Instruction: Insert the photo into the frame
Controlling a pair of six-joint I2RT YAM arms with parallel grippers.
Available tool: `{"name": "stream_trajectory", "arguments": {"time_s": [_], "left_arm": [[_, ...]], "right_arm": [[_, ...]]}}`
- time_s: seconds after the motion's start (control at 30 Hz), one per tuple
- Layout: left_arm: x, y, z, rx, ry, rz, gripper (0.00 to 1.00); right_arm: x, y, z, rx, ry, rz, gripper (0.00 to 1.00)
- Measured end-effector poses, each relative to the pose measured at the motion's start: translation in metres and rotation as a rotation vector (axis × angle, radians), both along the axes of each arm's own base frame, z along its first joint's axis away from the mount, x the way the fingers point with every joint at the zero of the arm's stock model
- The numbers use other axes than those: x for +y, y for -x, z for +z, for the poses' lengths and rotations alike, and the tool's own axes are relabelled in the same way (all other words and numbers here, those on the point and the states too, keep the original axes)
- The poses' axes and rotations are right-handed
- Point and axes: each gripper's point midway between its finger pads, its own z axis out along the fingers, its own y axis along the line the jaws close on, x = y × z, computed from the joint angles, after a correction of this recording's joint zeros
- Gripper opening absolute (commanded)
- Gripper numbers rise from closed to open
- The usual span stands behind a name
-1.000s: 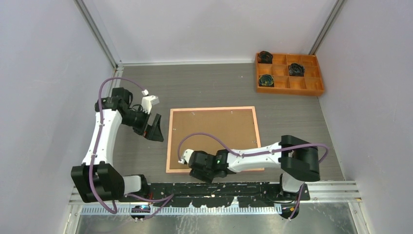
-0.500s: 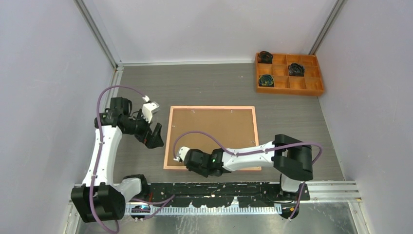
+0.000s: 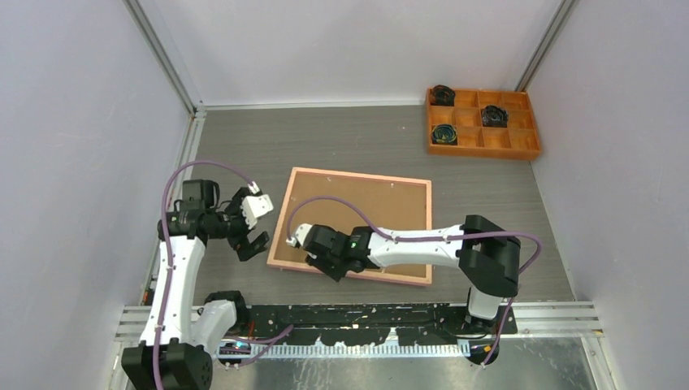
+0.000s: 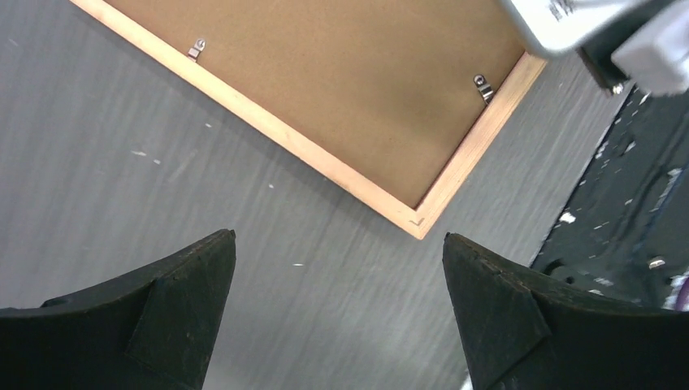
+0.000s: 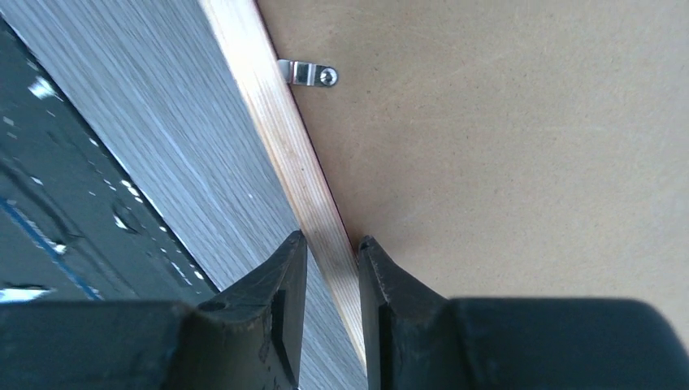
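The right two-finger gripper (image 3: 331,270) is pinched almost shut on the near rail of the large, thin-bordered rectangular picture frame (image 3: 361,175), one dark fingertip on either side of the tan wood strip, close to the frame's near-left corner. From that grip the frame spreads away toward 1 and 2 o'clock in the overhead view. It is back-up, its near edge lifted off the grey wood-grain table (image 3: 341,142), and its plain brown backing board (image 3: 390,207) fills the opening. The frame's long axis runs roughly from 9 to 3 o'clock, skewed slightly clockwise so that its right end sits nearer the arm bases. A small silver metal clip (image 5: 309,75) sits on the rail just ahead of the fingers. The left gripper (image 3: 252,244) is at about 9 o'clock from the right one, spread wide and holding nothing. It hovers over bare table just beside the frame's near-left corner, not touching it. The right arm is therefore the one in contact, and any lift or turn of the frame probably hinges on this rail grip. The glossy seascape photo is not visible in any view.
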Motion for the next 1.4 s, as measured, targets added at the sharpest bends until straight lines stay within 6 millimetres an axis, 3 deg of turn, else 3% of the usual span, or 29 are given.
{"name": "stream_trajectory", "arguments": {"time_s": [0.2, 0.33, 0.57, 0.93, 1.1, 1.23, 1.27, 1.33, 1.4], "left_arm": [[0.004, -0.002, 0.006, -0.169, -0.089, -0.137, 1.00], [0.013, 0.008, -0.016, -0.235, -0.195, -0.221, 1.00], [0.014, 0.009, -0.025, -0.424, -0.293, -0.329, 1.00], [-0.004, -0.003, -0.029, -0.706, -0.358, -0.536, 0.98], [-0.014, -0.009, -0.035, -0.766, -0.385, -0.657, 0.79], [-0.026, -0.022, -0.038, -0.858, -0.400, -0.718, 0.58], [-0.029, -0.025, -0.037, -0.875, -0.403, -0.726, 0.48], [-0.033, -0.030, -0.033, -0.904, -0.406, -0.731, 0.36], [-0.036, -0.035, -0.028, -0.924, -0.410, -0.724, 0.29]], "right_arm": [[0.027, -0.015, 0.042, -0.003, -0.090, -0.023, 0.01], [0.037, -0.018, 0.060, 0.024, -0.132, -0.036, 0.01], [0.040, -0.021, 0.075, 0.067, -0.159, -0.047, 0.01], [0.041, -0.023, 0.086, 0.136, -0.190, -0.057, 0.01], [0.050, -0.026, 0.102, 0.152, -0.235, -0.062, 0.01], [0.054, -0.027, 0.112, 0.166, -0.261, -0.064, 0.01], [0.053, -0.027, 0.113, 0.169, -0.262, -0.065, 0.02], [0.053, -0.028, 0.113, 0.175, -0.262, -0.069, 0.10], [0.051, -0.028, 0.113, 0.178, -0.256, -0.071, 0.27]]}}
